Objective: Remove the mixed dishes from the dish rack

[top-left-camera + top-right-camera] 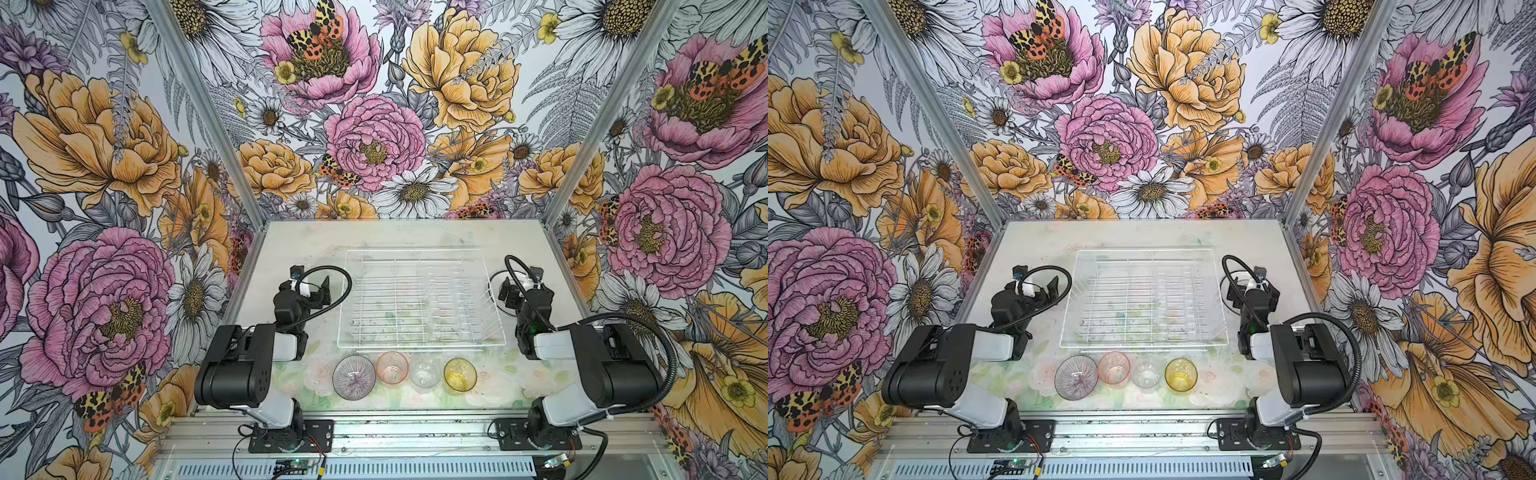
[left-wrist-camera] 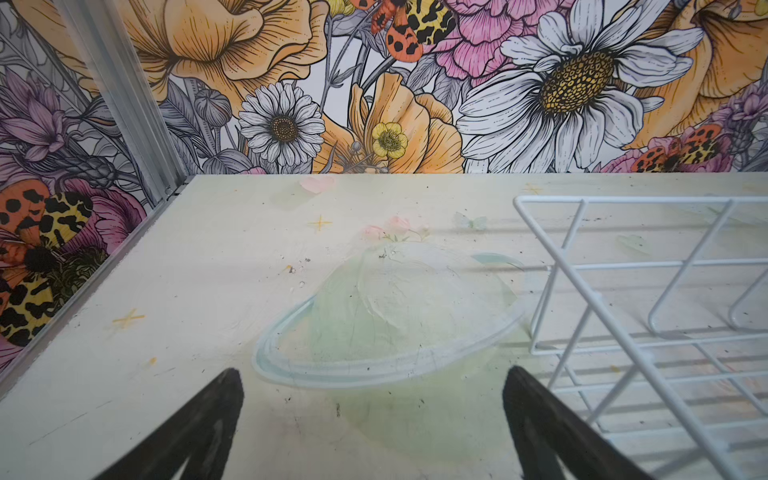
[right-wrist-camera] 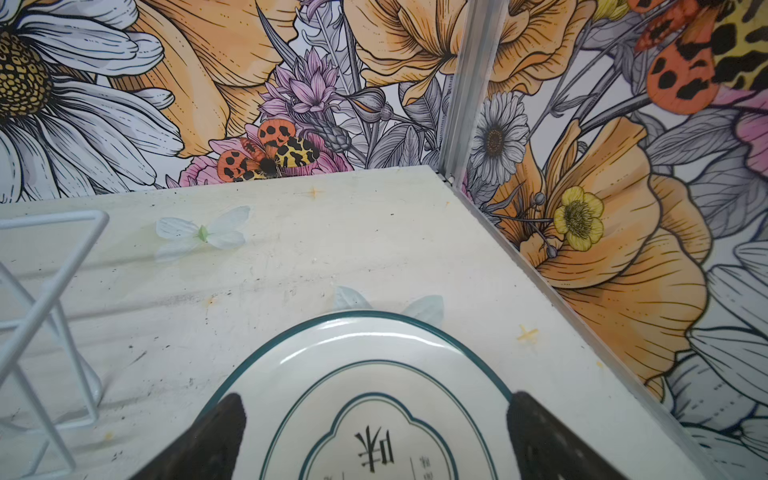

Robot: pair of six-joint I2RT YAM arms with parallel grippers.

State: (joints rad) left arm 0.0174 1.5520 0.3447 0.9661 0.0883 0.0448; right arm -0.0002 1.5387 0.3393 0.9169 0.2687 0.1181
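**A:** What's the left hand doing?

**B:** The left hand [image 2: 372, 374] is spread wide. Its two black fingers [image 2: 199, 428] stand far apart, with only bare desk [image 2: 208, 291] between them. It hangs just beside the left end of the dish rack [image 1: 419, 345] and grasps nothing.

**A:** And the right hand?

**B:** The right hand [image 3: 377, 397] is released just as wide, at the rack's other end. Its fingers hang above a white plate [image 3: 374, 345] with a thin dark green rim line and a black character in the middle. The plate lies flat on the desk, just beside the rack's right end. In both top views only an arc of it shows past the arm. The hand isn't clamped on it, but I can't tell whether the fingertips touch it.

**A:** Where are the other dishes?

**B:** They're on the desk in a row along the near side of the rack, well apart from both hands. From left to right there's the striped purple-grey bowl [image 1: 354, 377], then the pink tumbler [image 1: 392, 367] just beside it. The clear tumbler [image 1: 425, 372] comes next, and the amber tumbler [image 1: 460, 375] is last. All four stand upright with their mouths up.
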